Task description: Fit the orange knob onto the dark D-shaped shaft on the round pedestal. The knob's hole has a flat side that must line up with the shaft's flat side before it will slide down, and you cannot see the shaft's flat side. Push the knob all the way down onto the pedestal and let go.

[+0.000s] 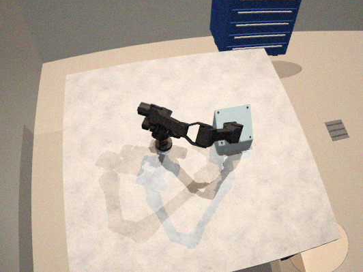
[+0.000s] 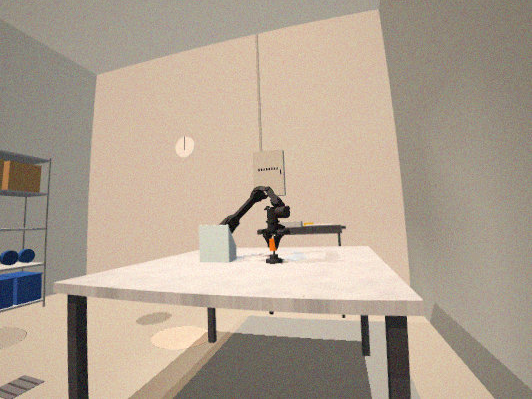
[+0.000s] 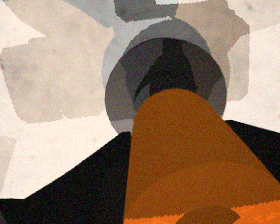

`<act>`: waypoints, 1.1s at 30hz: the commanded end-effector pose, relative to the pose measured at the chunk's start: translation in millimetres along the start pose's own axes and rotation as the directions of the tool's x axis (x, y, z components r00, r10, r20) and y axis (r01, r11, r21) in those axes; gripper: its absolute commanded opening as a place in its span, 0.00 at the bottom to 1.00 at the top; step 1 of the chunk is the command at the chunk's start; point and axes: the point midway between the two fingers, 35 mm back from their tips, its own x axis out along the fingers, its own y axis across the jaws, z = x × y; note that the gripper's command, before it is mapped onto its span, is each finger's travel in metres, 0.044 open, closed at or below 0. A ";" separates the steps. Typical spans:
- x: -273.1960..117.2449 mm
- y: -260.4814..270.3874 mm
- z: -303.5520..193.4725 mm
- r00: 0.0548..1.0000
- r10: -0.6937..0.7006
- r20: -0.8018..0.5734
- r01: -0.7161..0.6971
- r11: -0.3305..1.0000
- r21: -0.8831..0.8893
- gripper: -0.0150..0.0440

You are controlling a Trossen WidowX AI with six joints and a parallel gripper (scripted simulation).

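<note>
The orange knob (image 2: 272, 244) (image 3: 185, 145) is upright between the fingers of my gripper (image 2: 272, 246) (image 3: 176, 135), which is shut on it. In the exterior view the knob stands over the round pedestal (image 2: 274, 260) (image 3: 116, 97) (image 1: 164, 148), with a short length of dark shaft (image 2: 274, 253) showing between them. The knob's lower end is at or near the shaft's top; whether the shaft is in the hole I cannot tell. In the wrist view the knob's near end fills the bottom and its far end overlaps the dark pedestal disc. The shaft's flat side is hidden.
A pale blue-green box (image 1: 233, 118) (image 2: 215, 243) stands on the white table (image 1: 102, 94) (image 2: 310, 283), under the arm's base end. The arm reaches from it across to the pedestal. Arm shadows fall on the table. A blue drawer cabinet (image 1: 256, 16) stands beyond the table.
</note>
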 end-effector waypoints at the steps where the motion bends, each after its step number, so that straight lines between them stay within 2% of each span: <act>1: -0.7 -3.3 1.5 1.000 -0.004 0.001 0.004 0.996 -0.084 0.25; 33: 3.4 -0.1 0.3 1.000 -0.003 0.001 0.003 0.997 -0.083 0.25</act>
